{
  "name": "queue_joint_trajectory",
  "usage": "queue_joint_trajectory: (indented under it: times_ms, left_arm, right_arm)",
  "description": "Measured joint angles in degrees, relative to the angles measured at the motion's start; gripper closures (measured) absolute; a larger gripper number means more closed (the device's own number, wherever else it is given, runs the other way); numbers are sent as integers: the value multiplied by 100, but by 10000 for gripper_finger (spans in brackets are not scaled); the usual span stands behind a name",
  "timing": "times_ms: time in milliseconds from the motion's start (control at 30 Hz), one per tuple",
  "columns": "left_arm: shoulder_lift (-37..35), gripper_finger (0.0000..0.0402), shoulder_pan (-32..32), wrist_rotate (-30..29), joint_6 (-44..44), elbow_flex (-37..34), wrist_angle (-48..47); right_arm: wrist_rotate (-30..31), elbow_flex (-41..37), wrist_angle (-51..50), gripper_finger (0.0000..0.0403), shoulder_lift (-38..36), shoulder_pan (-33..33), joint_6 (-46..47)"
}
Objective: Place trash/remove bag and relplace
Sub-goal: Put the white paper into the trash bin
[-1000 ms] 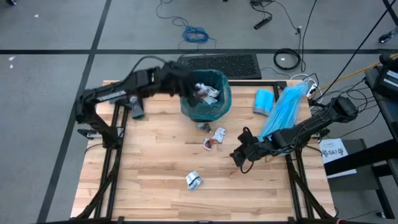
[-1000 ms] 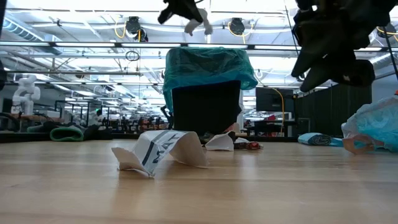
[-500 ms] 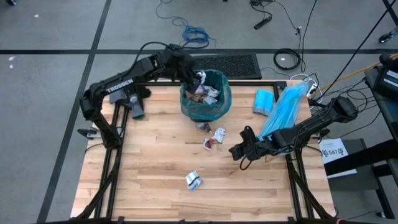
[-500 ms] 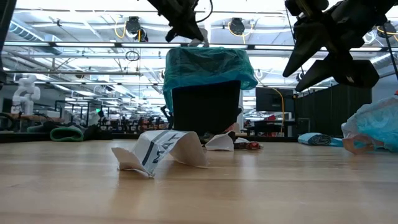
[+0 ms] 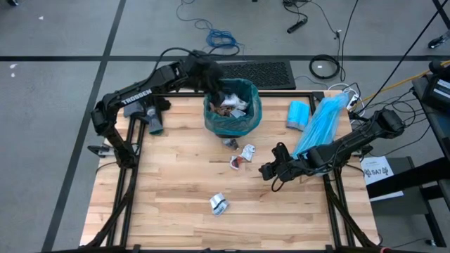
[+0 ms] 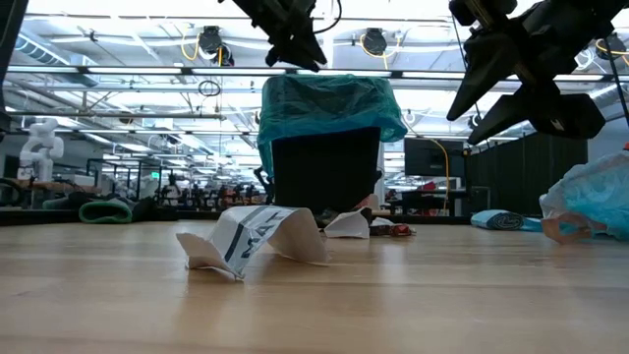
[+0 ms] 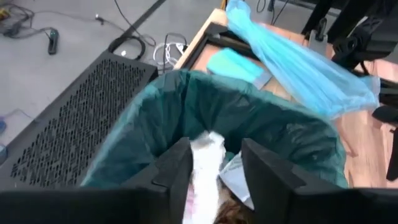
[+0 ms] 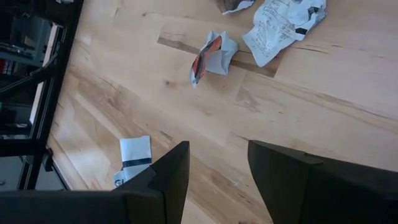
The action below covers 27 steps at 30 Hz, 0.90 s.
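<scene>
The left gripper (image 5: 213,79) is hanging over the far rim of the bag (image 5: 242,116), the dark teal liner that is lining the black bin (image 6: 324,172). The step in hand looks like dropping a scrap of trash into that bag. To do it well, the arm should be holding directly over the mouth of the bag and parting its fingers fully before pulling away, so nothing catches on the crinkled rim. In the left wrist view its fingers (image 7: 171,171) are standing apart, with a white wrapper (image 7: 205,165) showing between them inside the bag; whether they are touching it I cannot tell.

Just in front of the bag, a white wrapper (image 5: 247,151) and a red-marked scrap (image 5: 236,161) are lying on the table (image 5: 162,197); a striped one (image 5: 219,204) is lying farther from it.

To the right of the bag and nearer the camera, the right gripper (image 5: 268,173) is hovering above the boards, fingers (image 8: 165,177) parted, gripping nothing.
</scene>
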Motion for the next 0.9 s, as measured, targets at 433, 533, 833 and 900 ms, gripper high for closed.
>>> queue_joint_trajectory:
  times_ms: [433,533,833,900]
  left_arm:
    - [-705,240,-204,468,-360,14,-766]
    - [-995,240,-377,387,-443,11,-1184]
    - [-1481,239,-1342,-624,-1948,-1,-2976]
    - [-1475,239,-1745,-1267,-2385,-150,-3207]
  right_arm:
    - [236,0,56,248,0,-24,-200]
    - [240,-2,287,248,0,-73,-568]
    - [-303,0,1208,248,-2,-175,-1919]
    - [-679,0,1486,248,-2,-225,-2323]
